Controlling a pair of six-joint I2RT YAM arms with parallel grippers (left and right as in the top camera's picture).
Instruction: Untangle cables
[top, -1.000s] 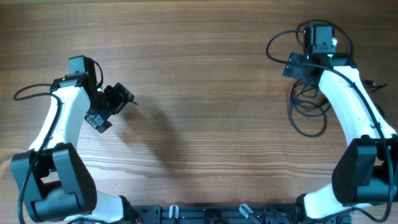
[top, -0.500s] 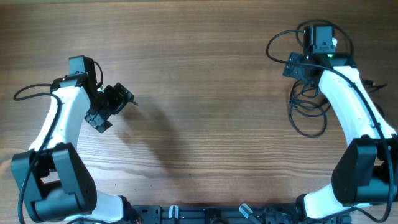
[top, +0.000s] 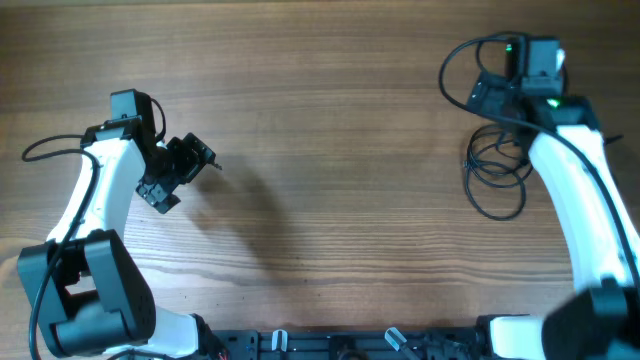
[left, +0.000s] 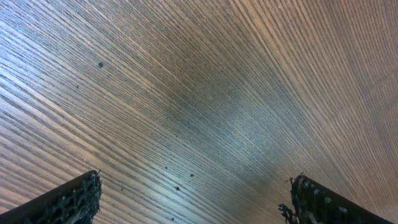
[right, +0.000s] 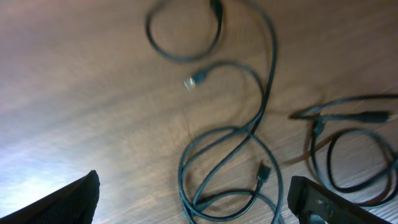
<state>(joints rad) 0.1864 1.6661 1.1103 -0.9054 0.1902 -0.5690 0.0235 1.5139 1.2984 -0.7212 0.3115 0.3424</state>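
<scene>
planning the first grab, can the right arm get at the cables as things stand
Probably yes: the right arm hangs over the cables, its fingers open, and the loops lie flat on the wooden table with nothing covering them.

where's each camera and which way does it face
Overhead: above the table, facing down; left arm, right arm, cables at right.
Left wrist: on the left gripper, facing down at wood grain; open fingertips at bottom corners.
Right wrist: on the right gripper, facing down at the cables; open fingertips below.
Shared: overhead and right wrist both show the cables.
</scene>
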